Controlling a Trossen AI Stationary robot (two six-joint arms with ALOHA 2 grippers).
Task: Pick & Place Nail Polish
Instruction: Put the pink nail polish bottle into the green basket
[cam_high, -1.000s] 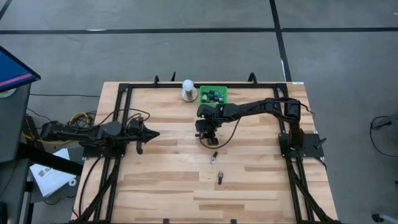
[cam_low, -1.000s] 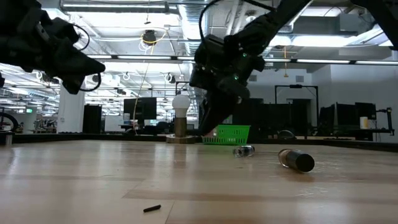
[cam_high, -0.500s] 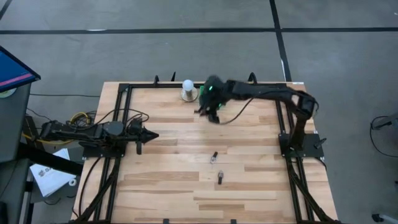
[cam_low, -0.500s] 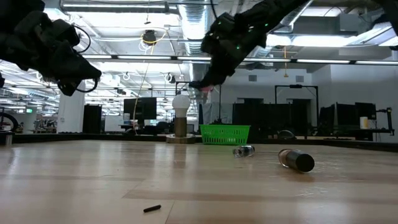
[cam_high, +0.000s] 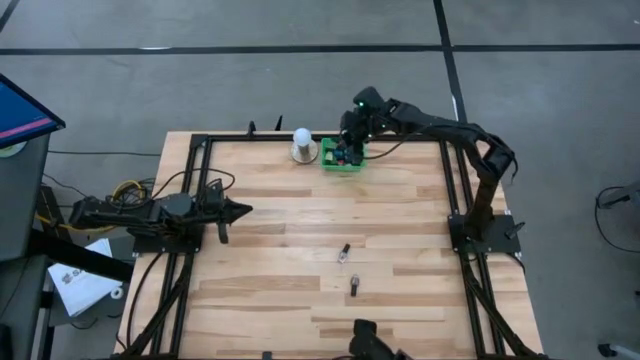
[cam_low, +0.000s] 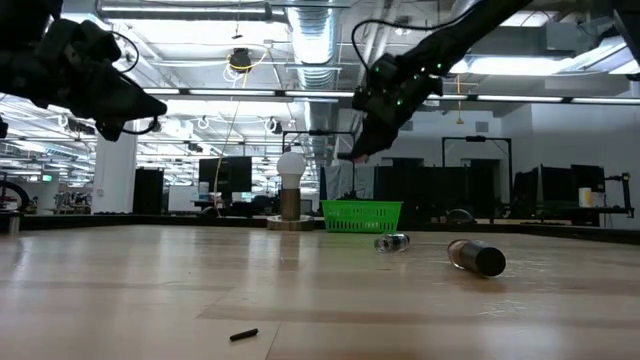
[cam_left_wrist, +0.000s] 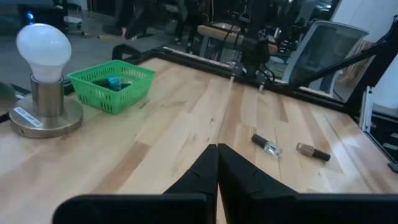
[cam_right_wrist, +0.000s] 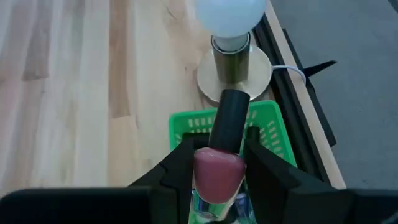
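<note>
Surface (cam_high: 280, 290): pale wooden plank top inside a black frame; no writing is readable on it.

Right arm's end effector (cam_right_wrist: 217, 163): held in the air above the far edge of the surface, over the tray; its two dark fingers are clamped on a nail polish bottle.

Left arm's end effector (cam_left_wrist: 217, 152): parked at the left of the surface, fingers pressed together, nothing held.

White dome-topped lamp on a round metal base (cam_left_wrist: 43, 81): stood at the far edge, just left of the tray. A small white label is seen on the base; its text cannot be read.

Small green rectangular mesh tray (cam_high: 342, 155): set at the far edge, with several small bottles already inside.

Held nail polish bottle, pink body with slim black cap (cam_right_wrist: 219, 171): gripped across the rounded body, cap pointing away from the wrist. It is judged light, rigid and probably glass, hence breakable and slick; a hold on the broad body rather than the narrow cap is judged best. No brand is visible.

Two loose nail polish bottles: one clear-bodied (cam_left_wrist: 267, 144) and one brownish (cam_left_wrist: 311, 151), lying on their sides near the middle of the surface, close together but apart. Being round, they are judged liable to roll when nudged. No lettering is legible.
</note>
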